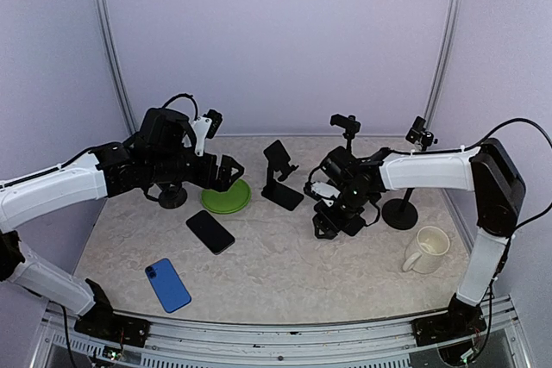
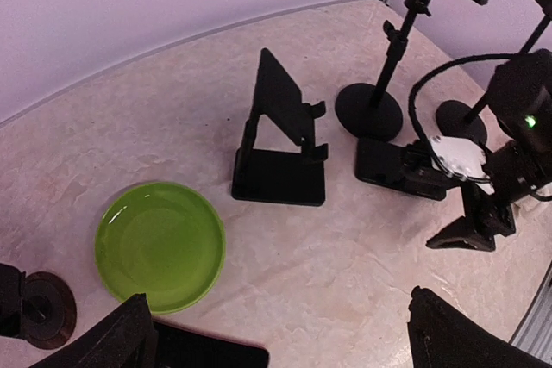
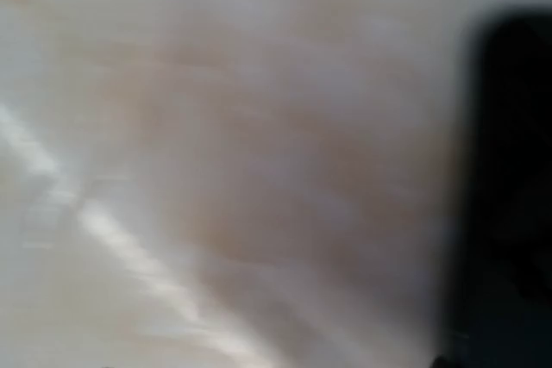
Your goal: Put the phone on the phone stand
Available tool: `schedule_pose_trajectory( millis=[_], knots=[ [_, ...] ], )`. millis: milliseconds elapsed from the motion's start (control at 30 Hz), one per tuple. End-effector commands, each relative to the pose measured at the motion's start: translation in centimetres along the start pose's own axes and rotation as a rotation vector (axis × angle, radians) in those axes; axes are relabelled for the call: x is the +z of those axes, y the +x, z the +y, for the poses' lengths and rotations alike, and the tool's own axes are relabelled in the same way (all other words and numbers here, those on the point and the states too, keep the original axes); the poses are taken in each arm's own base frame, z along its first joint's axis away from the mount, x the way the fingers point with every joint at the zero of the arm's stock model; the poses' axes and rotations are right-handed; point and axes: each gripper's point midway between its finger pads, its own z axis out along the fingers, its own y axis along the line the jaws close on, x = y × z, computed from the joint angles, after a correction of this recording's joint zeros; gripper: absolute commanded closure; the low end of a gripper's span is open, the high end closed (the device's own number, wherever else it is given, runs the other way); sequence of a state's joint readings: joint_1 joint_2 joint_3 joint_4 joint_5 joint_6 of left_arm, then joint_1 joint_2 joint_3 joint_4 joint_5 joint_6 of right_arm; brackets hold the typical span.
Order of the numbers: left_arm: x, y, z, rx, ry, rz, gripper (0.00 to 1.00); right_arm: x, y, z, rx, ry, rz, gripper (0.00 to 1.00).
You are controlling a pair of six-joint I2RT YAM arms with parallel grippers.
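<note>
A black phone stand (image 1: 281,176) stands at mid-table; it also shows in the left wrist view (image 2: 280,140). A black phone (image 1: 210,231) lies flat in front of the green plate, and its edge shows in the left wrist view (image 2: 207,352). A blue phone (image 1: 167,284) lies nearer the front. My left gripper (image 1: 228,175) hovers over the plate, open and empty, with its fingers (image 2: 129,333) wide apart. My right gripper (image 1: 336,226) is low on the table right of the stand; its fingers look spread and empty in the left wrist view (image 2: 435,204). The right wrist view is a blur of table.
A green plate (image 1: 227,197) lies left of the stand. Two clamp stands (image 1: 348,127) (image 1: 399,213) rise at the back right. A cream mug (image 1: 427,250) sits at the right front. A round black base (image 1: 172,196) sits left of the plate.
</note>
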State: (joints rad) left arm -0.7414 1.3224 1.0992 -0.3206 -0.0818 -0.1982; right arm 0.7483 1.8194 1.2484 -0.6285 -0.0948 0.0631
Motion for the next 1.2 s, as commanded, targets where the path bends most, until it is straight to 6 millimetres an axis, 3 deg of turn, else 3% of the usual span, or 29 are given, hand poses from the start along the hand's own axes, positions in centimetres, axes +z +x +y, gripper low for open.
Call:
schedule_pose_trajectory(
  millis=[0,100,233,367,433,533,600,667,767,867,1167],
  knots=[
    [-0.2,-2.3,-1.9,0.024,0.009,-0.094,0.01,-0.4,1.2,-3.9,0.077,0.143,0.029,0.22],
    [-0.7,-3.3,-1.5,0.021,-0.058,-0.151,0.01,0.0,1.8,-5.6,0.103,0.198,0.058,0.21],
    [-0.7,-2.5,1.4,-0.086,-0.212,-0.146,0.01,0.2,2.3,-7.3,0.136,0.227,0.076,0.19],
    [-0.2,-3.2,0.1,-0.025,-0.173,-0.077,0.01,0.1,2.5,-8.5,0.137,0.256,0.075,0.15],
    [-1.7,-4.7,-0.8,-0.035,-0.143,-0.172,0.01,0.1,2.6,-9.0,0.137,0.263,0.081,0.13],
    [-6.2,-7.1,-3.3,-0.014,0.015,-0.460,0.01,0.4,2.8,-9.6,0.134,0.264,0.091,0.08],
    [-7.3,-6.7,-2.3,-0.102,0.015,-0.530,0.01,0.6,2.8,-9.7,0.137,0.245,0.092,0.05],
    [-6.2,-6.0,-2.2,-0.096,0.014,-0.464,0.01,0.8,2.8,-9.8,0.148,0.223,0.083,0.00],
    [-5.0,-5.6,-3.7,-0.052,0.068,-0.384,0.03,1.1,2.6,-9.9,0.161,0.183,0.075,0.00],
    [-5.1,-5.0,-5.0,-0.050,0.144,-0.385,0.04,1.5,2.3,-9.8,0.150,0.151,0.076,0.00],
    [-5.3,-4.6,-5.5,-0.070,0.174,-0.372,0.05,3.6,2.9,-9.7,0.184,0.082,0.131,0.00]
  ],
)
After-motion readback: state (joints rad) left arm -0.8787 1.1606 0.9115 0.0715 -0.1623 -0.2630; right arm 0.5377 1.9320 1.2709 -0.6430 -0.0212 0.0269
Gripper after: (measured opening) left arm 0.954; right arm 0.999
